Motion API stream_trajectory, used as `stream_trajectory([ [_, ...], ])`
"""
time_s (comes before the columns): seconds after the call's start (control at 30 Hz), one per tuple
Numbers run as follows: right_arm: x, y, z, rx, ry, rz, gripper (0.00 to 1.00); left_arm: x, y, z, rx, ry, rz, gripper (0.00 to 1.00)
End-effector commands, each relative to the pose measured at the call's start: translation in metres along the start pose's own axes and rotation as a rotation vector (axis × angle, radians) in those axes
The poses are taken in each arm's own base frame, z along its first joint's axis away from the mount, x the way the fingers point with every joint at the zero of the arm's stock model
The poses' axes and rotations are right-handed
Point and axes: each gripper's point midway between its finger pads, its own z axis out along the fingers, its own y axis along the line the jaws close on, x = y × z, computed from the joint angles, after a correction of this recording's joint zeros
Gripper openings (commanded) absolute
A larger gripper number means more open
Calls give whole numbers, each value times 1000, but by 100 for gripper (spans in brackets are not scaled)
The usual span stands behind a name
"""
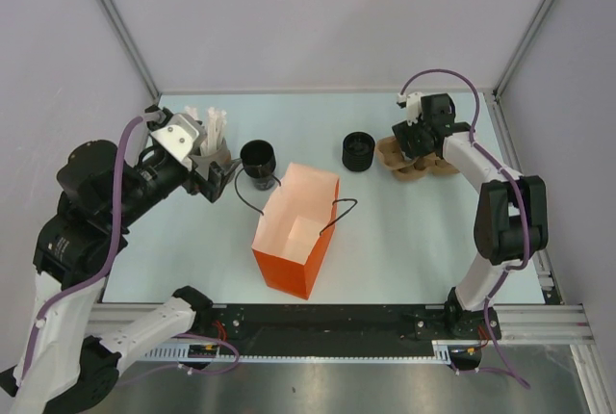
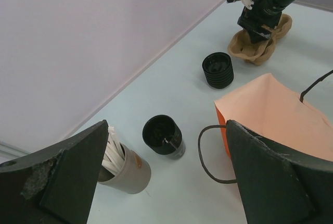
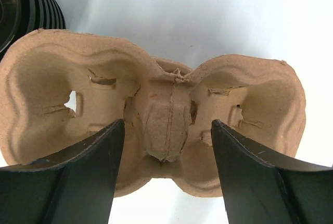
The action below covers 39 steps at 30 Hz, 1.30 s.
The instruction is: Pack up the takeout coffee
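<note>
Behind the bag's left corner: takeout coffee [image 1: 258, 162], a black tapered cup with no lid, upright on the table [image 1: 404, 241] and outside the bag.
Straw cup [image 1: 218, 156]: grey, holding white straws, just left of the coffee.
Left gripper [image 2: 165, 124]: fingers spread wide, nothing between them, hanging above the straw cup and the coffee; in the left wrist view both cups show in the gap below.
Orange paper bag [image 1: 294, 241]: upright at mid-table, mouth open, 2 black cord handles drooping outward.
Stack of black lids [image 1: 358, 151]: upright behind the bag's right side, near the carrier.
Pulp carrier [image 3: 167, 99]: brown, 2 wells joined by a raised middle ridge, lying at the far right of the table.
Right gripper [image 3: 166, 126]: parted, 1 finger on each side of the carrier's ridge; whether they touch it, cannot tell.
</note>
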Motion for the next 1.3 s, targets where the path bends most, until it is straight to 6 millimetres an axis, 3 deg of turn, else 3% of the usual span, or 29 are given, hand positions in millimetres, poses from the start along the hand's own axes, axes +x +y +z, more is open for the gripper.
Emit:
stream_trajectory([
  [0.0, 3, -2, 6, 7, 9, 17, 72, -7, 0, -3, 1, -35, -31, 100],
  [0.73, 32, 7, 23, -39, 198, 33, 59, -5, 0, -3, 4, -30, -37, 100],
  [0.97, 19, 4, 16, -68, 254, 62, 64, -2, 1, -3, -5, -24, -38, 100],
  [1.0, 8, 0, 14, -68, 233, 68, 65, -2, 1, -4, -5, -27, -37, 100],
  [1.1, 1, -4, 12, -74, 246, 82, 66, -2, 2, -3, -7, -25, -40, 100],
  [1.27, 0, -3, 12, -95, 282, 88, 67, -2, 2, -5, -9, -26, -43, 100],
])
